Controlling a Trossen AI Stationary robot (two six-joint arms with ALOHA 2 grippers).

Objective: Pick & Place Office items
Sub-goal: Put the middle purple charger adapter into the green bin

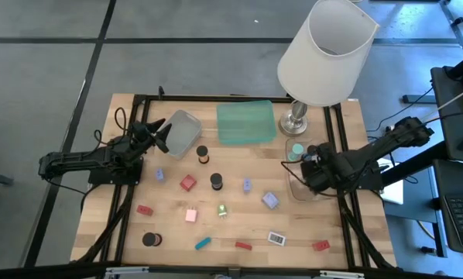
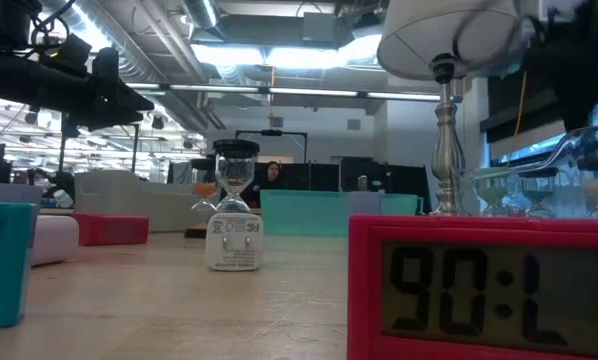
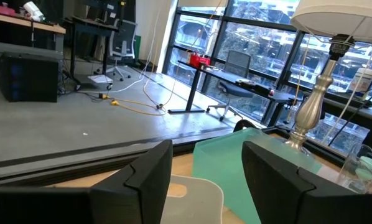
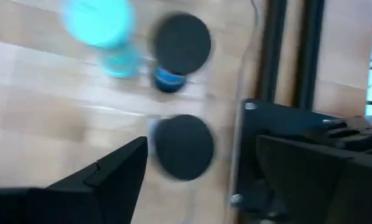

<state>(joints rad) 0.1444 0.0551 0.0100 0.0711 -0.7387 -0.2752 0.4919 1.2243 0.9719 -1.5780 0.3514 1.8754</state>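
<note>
The left gripper (image 1: 160, 133) hangs at the far left of the table (image 1: 348, 232), just over the near-left rim of the grey tray (image 1: 183, 132); its fingers (image 3: 142, 180) stand spread with nothing between them. The right gripper (image 1: 303, 163) sits at the far right, over the clear tray (image 1: 297, 186) and pointing down into it; its own view shows the fingers (image 4: 111, 177) parted around empty space above two black discs (image 4: 183, 146) and a teal-topped piece (image 4: 99, 22) — blurred, so their exact nature is unclear.

The office items lie scattered across the middle and near part of the table: two black cylinders (image 1: 203, 153) near the centre, a red block (image 1: 187, 182) just left of them, lavender blocks (image 1: 270, 201) to the right, a pink block (image 1: 191, 215), a teal bar (image 1: 203, 243) and a red bar (image 1: 243, 245) along the near edge; a mint-green cap (image 1: 296, 149) rests in the clear tray. The green tray (image 1: 245, 122) sits far centre, beside the lamp (image 1: 324, 54).
</note>
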